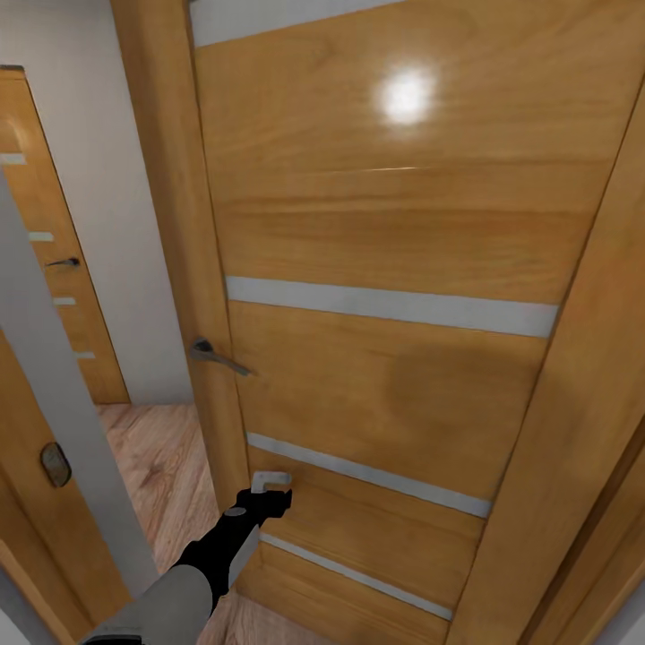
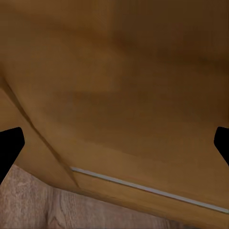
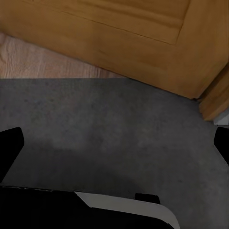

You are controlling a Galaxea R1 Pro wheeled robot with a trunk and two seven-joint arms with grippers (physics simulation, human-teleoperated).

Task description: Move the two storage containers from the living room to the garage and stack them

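Facing one wooden door (image 1: 385,296) with lever handle (image 1: 215,356); left gripper (image 1: 273,491) near it, fingers apart; right gripper (image 3: 114,138) spread over concrete floor (image 3: 119,129)

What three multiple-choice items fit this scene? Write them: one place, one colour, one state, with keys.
1. The left gripper is: A) below the handle, by the lower door B) on the handle C) on the floor.
2. The door's stripes are: A) black B) red C) pale grey.
3. The left jaws stand: A) shut on a bin B) open, empty C) shut on the handle.
Key: A, it sits low beside the door; C, pale bands cross the wood; B, fingertips far apart, nothing between.
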